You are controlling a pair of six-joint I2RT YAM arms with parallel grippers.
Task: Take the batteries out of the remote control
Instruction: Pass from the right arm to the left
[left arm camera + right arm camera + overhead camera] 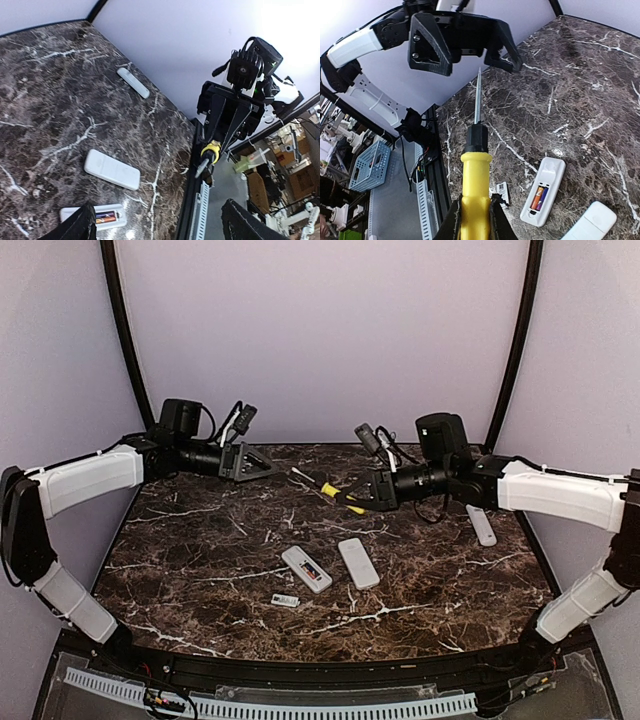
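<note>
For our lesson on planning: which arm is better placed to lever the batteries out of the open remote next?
Probably the right: the right gripper is shut on the yellow-handled screwdriver, tip free, and the batteries lie exposed in the open remote. The left gripper is open, holding nothing.

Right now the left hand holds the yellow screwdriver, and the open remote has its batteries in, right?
No, the right hand holds the yellow screwdriver, as the right wrist view shows. The open remote does have its batteries in.
</note>
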